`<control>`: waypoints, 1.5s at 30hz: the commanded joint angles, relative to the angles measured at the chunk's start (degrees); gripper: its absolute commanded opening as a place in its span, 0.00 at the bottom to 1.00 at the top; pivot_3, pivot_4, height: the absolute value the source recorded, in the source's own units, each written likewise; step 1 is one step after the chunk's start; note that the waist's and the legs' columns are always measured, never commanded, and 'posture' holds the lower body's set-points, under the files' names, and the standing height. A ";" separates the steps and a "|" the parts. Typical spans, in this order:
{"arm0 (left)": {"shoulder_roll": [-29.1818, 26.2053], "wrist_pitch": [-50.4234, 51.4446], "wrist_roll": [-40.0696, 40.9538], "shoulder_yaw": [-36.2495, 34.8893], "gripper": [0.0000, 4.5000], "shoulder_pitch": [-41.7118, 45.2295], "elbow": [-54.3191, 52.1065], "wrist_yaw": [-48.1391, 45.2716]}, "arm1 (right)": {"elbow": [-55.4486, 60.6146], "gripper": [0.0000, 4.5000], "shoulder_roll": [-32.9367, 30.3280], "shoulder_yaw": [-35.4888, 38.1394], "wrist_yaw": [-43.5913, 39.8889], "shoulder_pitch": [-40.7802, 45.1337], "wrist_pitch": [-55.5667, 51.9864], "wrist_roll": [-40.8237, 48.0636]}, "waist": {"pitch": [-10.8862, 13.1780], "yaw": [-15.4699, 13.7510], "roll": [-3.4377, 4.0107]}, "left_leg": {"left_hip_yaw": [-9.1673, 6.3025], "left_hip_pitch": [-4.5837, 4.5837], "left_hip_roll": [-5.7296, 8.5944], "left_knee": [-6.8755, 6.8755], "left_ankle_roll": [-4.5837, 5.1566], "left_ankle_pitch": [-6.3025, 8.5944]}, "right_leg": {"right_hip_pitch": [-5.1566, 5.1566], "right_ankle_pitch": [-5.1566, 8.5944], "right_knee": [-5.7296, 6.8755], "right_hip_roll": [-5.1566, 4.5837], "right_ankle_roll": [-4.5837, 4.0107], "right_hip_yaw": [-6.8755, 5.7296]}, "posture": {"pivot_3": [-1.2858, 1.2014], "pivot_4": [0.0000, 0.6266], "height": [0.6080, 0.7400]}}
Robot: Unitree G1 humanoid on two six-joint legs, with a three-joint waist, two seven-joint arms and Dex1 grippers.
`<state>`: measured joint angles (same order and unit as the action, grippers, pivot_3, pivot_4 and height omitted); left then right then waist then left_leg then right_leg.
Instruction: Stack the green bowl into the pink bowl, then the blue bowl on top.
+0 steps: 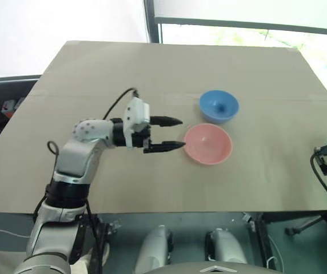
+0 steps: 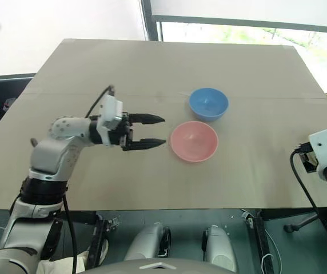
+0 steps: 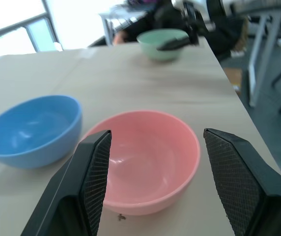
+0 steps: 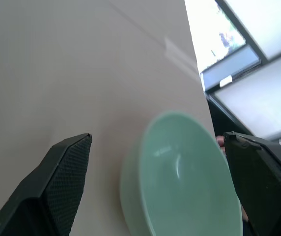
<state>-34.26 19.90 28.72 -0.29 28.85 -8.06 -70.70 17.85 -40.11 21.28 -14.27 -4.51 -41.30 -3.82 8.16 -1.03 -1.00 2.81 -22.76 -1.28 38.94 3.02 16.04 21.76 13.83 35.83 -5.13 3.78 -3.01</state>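
Right claw [image 4: 155, 187] — fingers spread wide, nothing between them yet. Seen from its wrist, the green bowl [image 4: 180, 177] sits dead ahead in the gap between the two fingers, upright on the bench [image 4: 57, 64], close to the bench's right edge. The bowl is round, so no long axis to line up; what matters is that one finger goes inside the rim and the other outside, or that both straddle the wall. From here the bowl lies forward of and slightly below the fingertips — judged: a short advance and dip should bring the rim between the fingers.

Left claw [image 1: 175, 133] — also spread and empty, pointing level toward the robot's right. The pink bowl [image 1: 208, 144] lies just beyond its fingertips, not touched. The blue bowl [image 1: 219, 106] stands just beside the pink one, on its far side, apart from it.

Green bowl is well apart from pink and blue, off toward the right edge; the right arm is plainly the nearer one to it. The carry will then run leftward across the bench to the pink bowl. Risk, as a judgement: smooth thin rim may slip if pinched shallowly.
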 commanded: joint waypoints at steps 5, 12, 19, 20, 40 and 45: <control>0.36 -0.88 5.80 -2.70 0.73 -3.69 -5.86 -0.27 | -9.54 0.61 -0.67 1.82 -5.67 5.58 0.31 5.45 | 0.00 0.26 0.04 | 0.03 0.06 -0.01 -0.02 0.00 0.00 | 0.00 0.00 0.01 0.05 0.00 0.04 | 0.52 0.24 1.00; 0.89 2.76 10.11 -4.35 0.73 -5.79 -8.36 3.74 | -11.75 0.07 -3.85 0.04 -6.93 8.39 3.87 4.31 | -0.01 0.22 0.08 | 0.02 0.05 -0.01 -0.03 0.01 0.01 | -0.01 -0.01 0.00 0.03 0.00 0.05 | 0.52 0.24 1.00; 2.55 1.75 11.96 -6.75 0.73 -8.88 -5.50 5.92 | 10.55 0.03 0.57 -5.10 -20.44 9.86 5.09 20.99 | 0.00 0.71 0.12 | 0.01 0.07 -0.09 -0.04 0.00 0.00 | -0.01 -0.01 0.00 0.09 0.00 0.04 | 0.52 0.24 1.00; 2.61 0.66 11.15 -6.77 0.73 -9.33 -4.90 5.89 | 13.45 0.03 0.92 -6.55 -21.18 9.82 4.09 22.38 | -0.01 0.82 0.14 | 0.02 0.09 -0.11 -0.06 0.00 0.00 | 0.00 -0.01 0.01 0.11 0.00 0.05 | 0.52 0.24 1.00; 1.75 -5.80 6.69 -8.03 0.73 -14.04 0.15 6.84 | 16.75 0.59 5.37 -28.36 -22.89 22.92 4.24 23.10 | 0.00 0.31 0.04 | -0.06 0.00 -0.01 -0.01 0.03 0.03 | 0.03 -0.01 -0.02 0.03 -0.01 -0.04 | 0.52 0.24 1.00; 1.91 -5.79 6.96 -8.33 0.73 -14.99 -0.86 7.81 | 8.36 0.59 4.63 -22.03 -22.72 32.40 7.27 23.09 | 0.01 0.24 0.04 | -0.05 -0.01 -0.01 0.00 0.04 0.03 | 0.02 -0.01 -0.03 0.00 -0.01 -0.03 | 0.52 0.24 1.00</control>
<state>-32.17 14.68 35.01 -7.44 14.10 -6.24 -63.41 29.95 -34.10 -3.59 -37.13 25.11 -37.64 20.96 8.16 -0.78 -0.96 2.75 -22.77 -1.30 38.95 3.06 16.07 21.77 13.82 35.80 -5.13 3.77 -3.05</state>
